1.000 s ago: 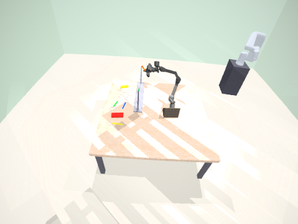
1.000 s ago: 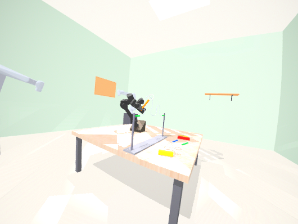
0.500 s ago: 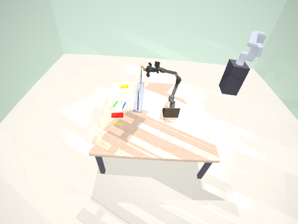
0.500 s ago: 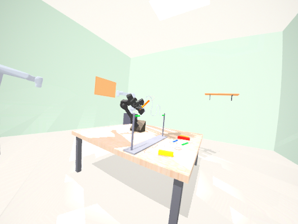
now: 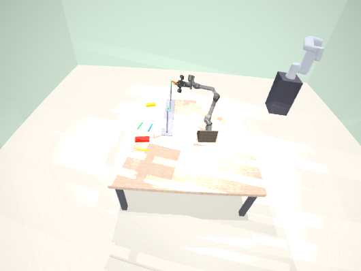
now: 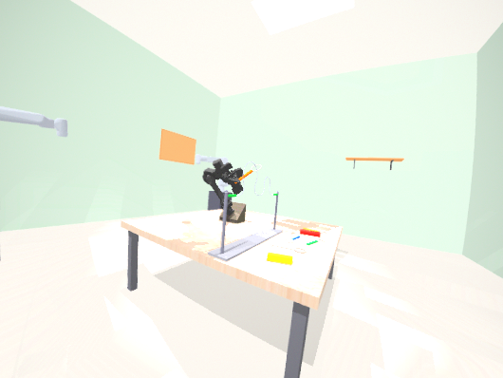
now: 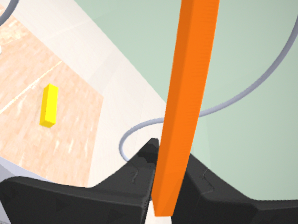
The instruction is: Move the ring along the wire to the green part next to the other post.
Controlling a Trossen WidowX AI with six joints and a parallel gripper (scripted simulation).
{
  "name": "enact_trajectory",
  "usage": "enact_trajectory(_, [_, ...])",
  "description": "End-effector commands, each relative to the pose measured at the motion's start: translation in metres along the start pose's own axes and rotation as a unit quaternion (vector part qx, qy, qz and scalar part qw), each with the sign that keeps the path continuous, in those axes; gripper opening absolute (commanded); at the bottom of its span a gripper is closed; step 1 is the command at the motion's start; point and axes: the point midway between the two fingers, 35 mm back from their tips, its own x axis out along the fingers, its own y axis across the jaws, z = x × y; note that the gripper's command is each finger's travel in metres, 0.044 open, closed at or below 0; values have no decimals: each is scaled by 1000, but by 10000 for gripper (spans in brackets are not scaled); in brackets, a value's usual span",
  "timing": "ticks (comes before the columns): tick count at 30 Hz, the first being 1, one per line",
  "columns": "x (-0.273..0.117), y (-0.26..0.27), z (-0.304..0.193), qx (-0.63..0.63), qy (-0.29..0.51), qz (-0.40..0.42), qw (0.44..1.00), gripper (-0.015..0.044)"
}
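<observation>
The gripper [image 5: 178, 84] [image 6: 236, 181] [image 7: 171, 162] is shut on the orange handle [image 5: 174, 82] [image 6: 245, 176] [image 7: 187, 90], high above the wire frame's base [image 5: 167, 133] [image 6: 247, 247]. In the exterior view the handle slants up from the fingers toward a pale ring, too faint to tell how the wire sits in it. The ring is outside the wrist view. The thin grey wire [image 7: 232, 101] curves behind the handle in the wrist view. One green part [image 5: 168, 109] [image 6: 275, 194] is by the post nearer the top camera, the other [image 6: 232, 195] by the far post [image 5: 170, 97] [image 6: 224, 223].
A yellow block [image 5: 150, 105] [image 6: 280, 258] [image 7: 49, 106], a red block [image 5: 142, 139] [image 6: 309, 232], a green stick [image 5: 139, 126] [image 6: 311, 242] and a blue stick [image 5: 150, 127] [image 6: 296, 237] lie on the table beyond the frame from the arm's base.
</observation>
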Motion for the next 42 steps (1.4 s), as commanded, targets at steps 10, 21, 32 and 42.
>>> enact_trajectory(10, [0, -8, 1, -78, -12, -35, 996, -150])
enact_trajectory(21, [1, -15, 3, -146, -21, -66, 987, -150])
enact_trajectory(32, [-1, -21, 5, -206, -23, -95, 974, -150])
enact_trajectory(42, [-11, -25, 8, -271, 5, -134, 953, -150])
